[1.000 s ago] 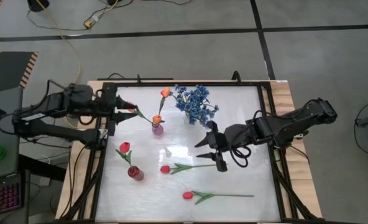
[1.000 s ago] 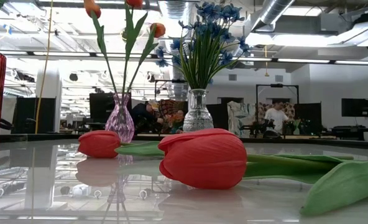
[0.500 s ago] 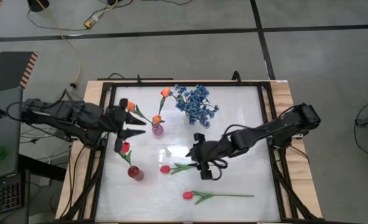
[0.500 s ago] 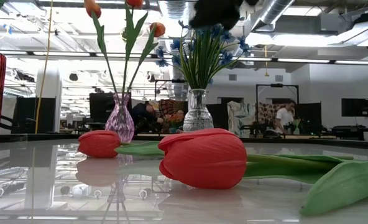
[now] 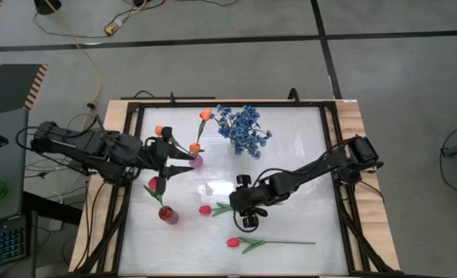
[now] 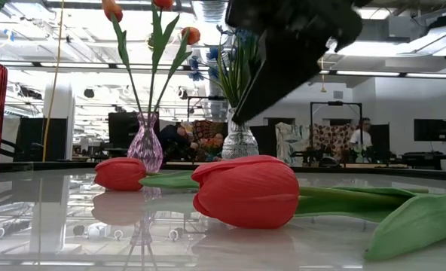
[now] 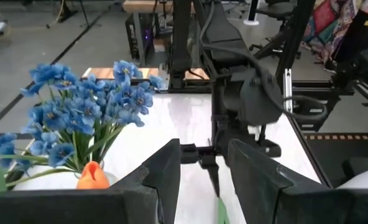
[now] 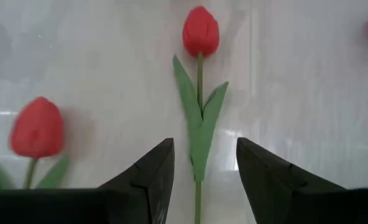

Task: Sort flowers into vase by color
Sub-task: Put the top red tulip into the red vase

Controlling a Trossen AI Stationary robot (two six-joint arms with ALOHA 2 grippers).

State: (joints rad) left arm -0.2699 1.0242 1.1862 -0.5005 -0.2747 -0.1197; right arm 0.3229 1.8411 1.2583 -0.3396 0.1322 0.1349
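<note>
A red tulip (image 5: 205, 209) lies flat on the white table, its stem pointing toward the right edge. My right gripper (image 8: 204, 144) hangs open above that stem (image 8: 199, 93), slanting down, one finger on each side and clear of it. A second red tulip (image 5: 232, 242) lies nearer the front edge. A third red tulip (image 5: 155, 184) stands in the red vase (image 5: 167, 215). Three orange tulips (image 6: 161, 2) stand in the pink vase (image 5: 195, 161), and blue sprigs (image 5: 244, 127) in the clear vase (image 6: 239, 135). My left gripper (image 5: 178, 158) is open, raised beside the pink vase.
A black frame (image 5: 333, 154) rims the table on all sides. The vases crowd the far-left half, while the far-right part of the white top (image 5: 306, 224) is bare. In the low view, people stand in the room beyond the table.
My right gripper has dropped and tipped downward, moving toward the table's left and near edges until it hangs over the lying red tulip's stem. My left gripper has swung from the far-left corner toward the near edge and the right, ending beside the pink vase. No flower has moved.
</note>
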